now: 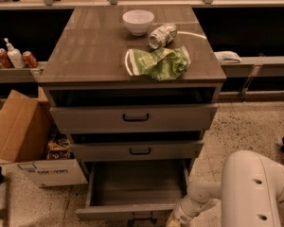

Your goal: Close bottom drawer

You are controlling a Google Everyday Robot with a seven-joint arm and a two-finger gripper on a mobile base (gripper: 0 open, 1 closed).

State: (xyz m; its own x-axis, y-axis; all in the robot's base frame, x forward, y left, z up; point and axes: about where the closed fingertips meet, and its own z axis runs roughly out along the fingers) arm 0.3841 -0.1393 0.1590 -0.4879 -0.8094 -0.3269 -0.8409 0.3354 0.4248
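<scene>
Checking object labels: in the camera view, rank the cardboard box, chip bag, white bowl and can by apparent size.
1. cardboard box
2. green chip bag
3. white bowl and crushed can, nearly alike
The gripper is at the bottom drawer's front right corner.

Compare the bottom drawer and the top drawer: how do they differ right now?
The bottom drawer is pulled far out, with its plain grey interior showing. The top drawer is open only a crack, with a dark gap above its front. The bottom drawer's front looks narrower and shorter than the top drawer's. Both are grey wood-grain with black handles. The gripper sits low by the bottom drawer's right front corner.
</scene>
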